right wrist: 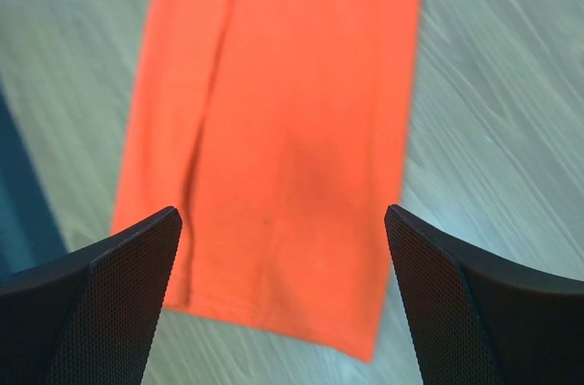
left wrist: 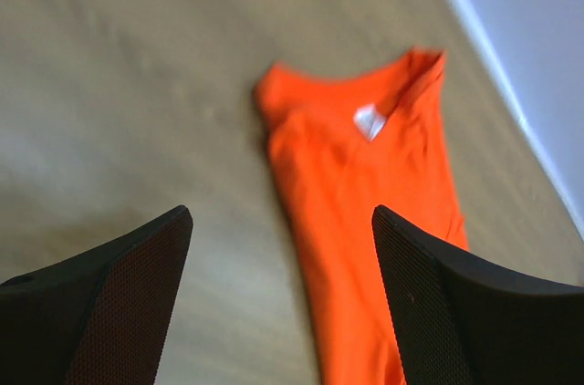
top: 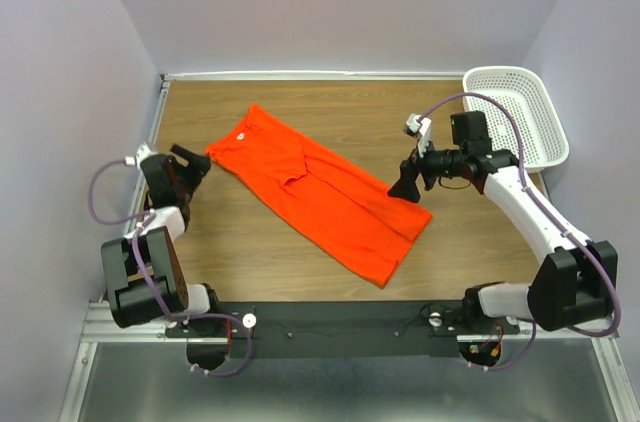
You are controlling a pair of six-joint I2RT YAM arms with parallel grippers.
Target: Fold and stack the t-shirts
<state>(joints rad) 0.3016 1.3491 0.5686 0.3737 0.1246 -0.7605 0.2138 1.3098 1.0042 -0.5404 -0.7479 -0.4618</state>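
1. The t-shirt [top: 320, 192], folded lengthwise into a long strip, lies flat on the table [top: 230, 242], well apart from the basket [top: 525, 107].
2. The right gripper [top: 405, 185] hangs between the basket and the shirt's hem half, its jaws spread wide and holding nothing.
3. The left gripper [top: 193, 162] sits beyond the collar end, farthest from the basket, with its jaws apart and empty.
4. The lengthwise fold looks finished. The next move probably calls for pinching the collar end.
5. Nothing shows inside the basket.

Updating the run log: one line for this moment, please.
t-shirt: folded lengthwise, flat on table | left gripper: open, empty | right gripper: open, empty
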